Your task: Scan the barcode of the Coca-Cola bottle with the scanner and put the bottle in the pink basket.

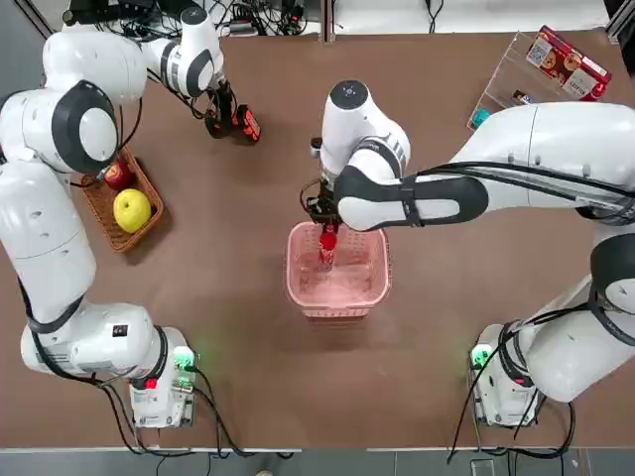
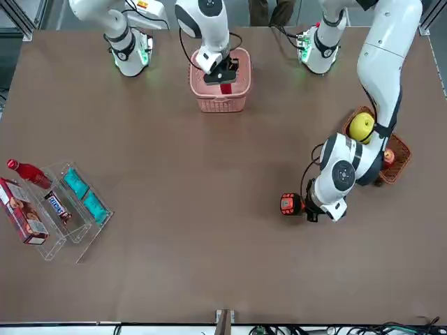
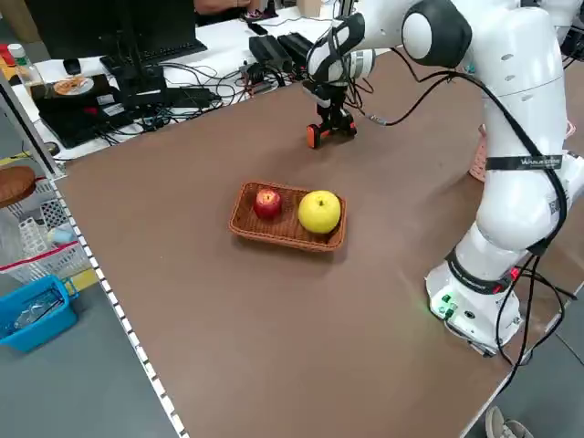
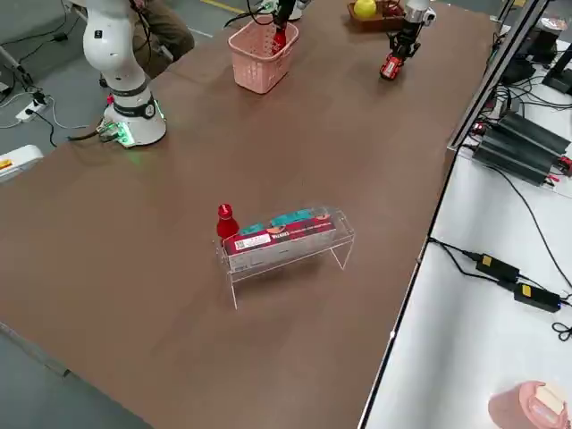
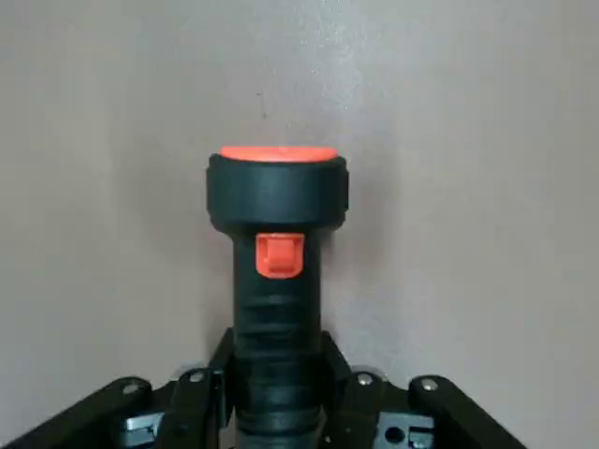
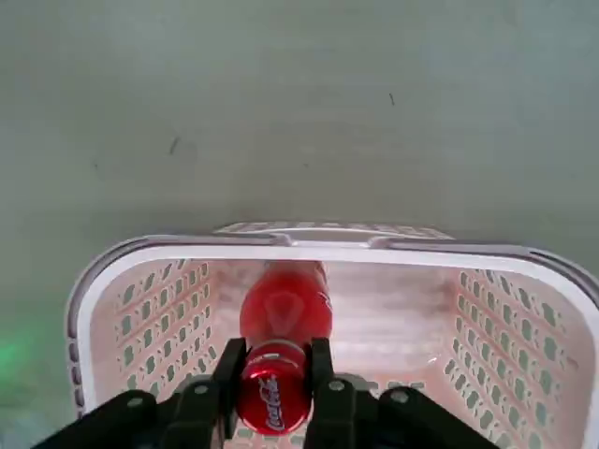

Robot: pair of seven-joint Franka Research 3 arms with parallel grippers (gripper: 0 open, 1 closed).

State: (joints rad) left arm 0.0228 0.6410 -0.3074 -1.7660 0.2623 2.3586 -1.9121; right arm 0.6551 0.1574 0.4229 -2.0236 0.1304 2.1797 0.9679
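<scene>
My right gripper (image 1: 325,220) is shut on the Coca-Cola bottle (image 1: 327,243), a slim red bottle with white lettering (image 6: 279,323). It holds the bottle over the far side of the pink basket (image 1: 298,290), with the bottle's free end down inside the lattice walls (image 6: 140,318). My left gripper (image 1: 220,111) is at the table's far left, shut on the handle of the orange and black scanner (image 1: 244,124). The scanner's head (image 5: 278,187) points away from the wrist, close to the tabletop (image 3: 328,128).
A brown wicker basket (image 1: 99,203) with a red apple and a yellow apple sits at the left edge. At the far right corner stands a clear rack (image 2: 77,209) with snack packs, a red box and a second red bottle (image 2: 28,172).
</scene>
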